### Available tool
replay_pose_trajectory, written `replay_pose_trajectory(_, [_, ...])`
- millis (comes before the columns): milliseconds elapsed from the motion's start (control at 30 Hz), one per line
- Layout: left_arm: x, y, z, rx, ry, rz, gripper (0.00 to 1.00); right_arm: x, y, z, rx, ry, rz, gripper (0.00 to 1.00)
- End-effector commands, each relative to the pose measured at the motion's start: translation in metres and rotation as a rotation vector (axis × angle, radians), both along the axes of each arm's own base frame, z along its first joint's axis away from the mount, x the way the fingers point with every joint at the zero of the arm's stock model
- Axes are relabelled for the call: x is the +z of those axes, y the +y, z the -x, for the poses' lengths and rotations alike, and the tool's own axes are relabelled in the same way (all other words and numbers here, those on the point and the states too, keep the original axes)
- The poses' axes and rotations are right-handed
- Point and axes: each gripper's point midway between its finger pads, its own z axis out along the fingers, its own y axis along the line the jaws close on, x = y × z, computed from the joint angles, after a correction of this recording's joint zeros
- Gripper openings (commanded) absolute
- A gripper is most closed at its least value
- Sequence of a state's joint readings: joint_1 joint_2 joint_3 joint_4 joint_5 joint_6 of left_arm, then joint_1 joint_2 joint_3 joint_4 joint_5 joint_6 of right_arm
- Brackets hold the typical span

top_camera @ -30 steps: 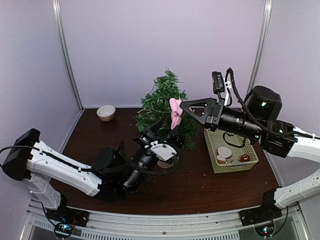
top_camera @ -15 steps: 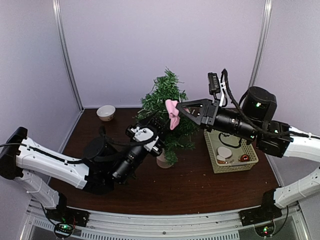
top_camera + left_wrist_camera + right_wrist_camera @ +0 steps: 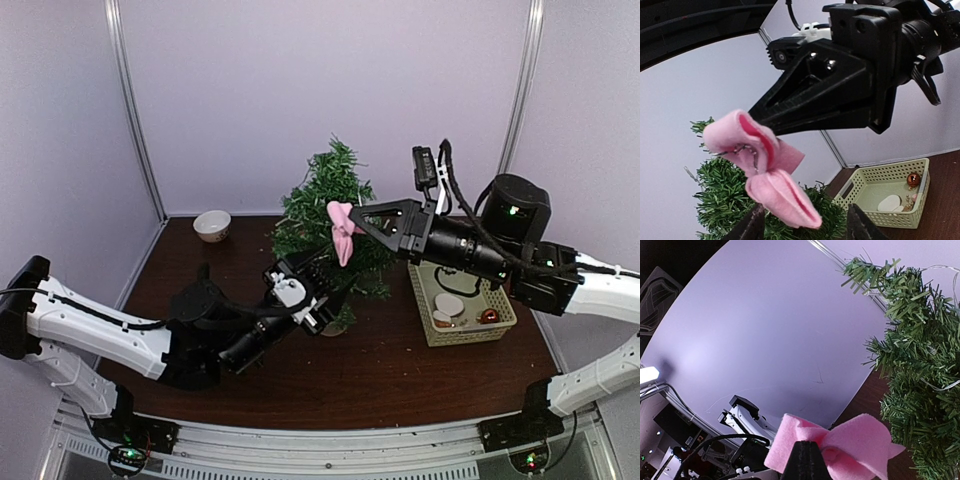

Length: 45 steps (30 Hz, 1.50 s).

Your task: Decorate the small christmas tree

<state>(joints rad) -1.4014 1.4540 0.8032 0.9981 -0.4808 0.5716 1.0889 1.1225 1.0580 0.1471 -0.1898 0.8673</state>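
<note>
The small christmas tree [image 3: 330, 195] stands at the back middle of the table on its pale base [image 3: 333, 326]. My right gripper [image 3: 356, 222] is shut on a pink felt bow [image 3: 343, 232] and holds it in front of the tree's upper branches. In the right wrist view the bow [image 3: 850, 442] sits on the shut gripper [image 3: 807, 456], with the tree [image 3: 920, 365] to its right. My left gripper [image 3: 325, 282] is open and empty below the bow, pointing up. In the left wrist view the bow [image 3: 765, 165] hangs just above my open left gripper [image 3: 805, 229].
A pale green basket [image 3: 497, 324] at the right holds a red bauble [image 3: 489, 316] and white oval pieces [image 3: 449, 304]; it also shows in the left wrist view [image 3: 920, 212]. A small white bowl [image 3: 212, 225] sits at the back left.
My right gripper has barely moved and still holds the bow by the tree. My left arm has turned its gripper up under the bow.
</note>
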Motion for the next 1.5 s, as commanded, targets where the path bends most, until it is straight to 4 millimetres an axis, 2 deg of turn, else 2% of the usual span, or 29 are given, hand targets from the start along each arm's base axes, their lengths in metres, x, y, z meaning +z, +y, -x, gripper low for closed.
replay_pose_trajectory(0, [0.010,-0.006,0.004,-0.044,0.009,0.039,0.58,0.019,0.001,0.003,0.004,-0.032,-0.040,0.00])
replay_pose_trajectory(133, [0.015,-0.002,-0.009,0.043,0.012,0.071,0.54,0.021,0.000,0.004,0.008,-0.032,-0.047,0.00])
replay_pose_trajectory(467, [0.029,0.016,-0.032,0.178,0.031,0.151,0.24,0.017,0.001,0.005,0.010,-0.017,-0.056,0.00])
replay_pose_trajectory(533, [0.030,0.017,-0.033,0.176,0.030,0.152,0.17,0.017,0.000,0.005,0.005,-0.017,-0.056,0.00])
replay_pose_trajectory(600, [0.028,0.017,-0.030,0.161,0.025,0.147,0.00,0.017,-0.001,0.004,-0.002,-0.021,-0.056,0.00])
replay_pose_trajectory(767, [0.021,0.018,-0.020,0.078,0.023,0.054,0.00,0.020,-0.016,0.002,-0.058,-0.075,-0.015,0.00])
replay_pose_trajectory(800, [0.017,0.018,-0.018,0.036,0.045,0.008,0.00,0.020,-0.021,0.002,-0.069,-0.089,0.002,0.06])
replay_pose_trajectory(833, [0.010,0.017,-0.014,-0.027,0.083,-0.049,0.00,0.020,-0.025,0.003,-0.075,-0.112,0.026,0.18])
replay_pose_trajectory(867, [0.014,0.024,-0.009,-0.116,0.149,-0.060,0.00,0.019,-0.029,0.004,-0.081,-0.141,0.055,0.30])
replay_pose_trajectory(933, [0.009,0.034,-0.002,-0.273,0.268,-0.131,0.00,0.014,-0.039,0.005,-0.099,-0.206,0.156,0.53])
replay_pose_trajectory(1000, [0.007,0.046,0.006,-0.358,0.337,-0.213,0.00,0.007,-0.050,0.009,-0.105,-0.285,0.269,0.67])
replay_pose_trajectory(1067, [0.001,0.055,0.019,-0.436,0.381,-0.307,0.00,0.008,-0.061,0.013,-0.104,-0.370,0.346,0.76])
replay_pose_trajectory(1133, [-0.002,0.060,0.029,-0.495,0.438,-0.373,0.00,0.007,-0.062,0.018,-0.067,-0.447,0.418,0.81])
replay_pose_trajectory(1233, [-0.007,0.060,0.038,-0.568,0.525,-0.438,0.00,0.006,-0.050,0.030,0.051,-0.536,0.499,0.83])
replay_pose_trajectory(1367, [-0.012,0.053,0.040,-0.598,0.603,-0.510,0.00,-0.002,-0.031,0.045,0.212,-0.553,0.551,0.80])
replay_pose_trajectory(1467, [-0.016,0.049,0.034,-0.579,0.643,-0.547,0.00,-0.005,-0.025,0.055,0.292,-0.553,0.568,0.75])
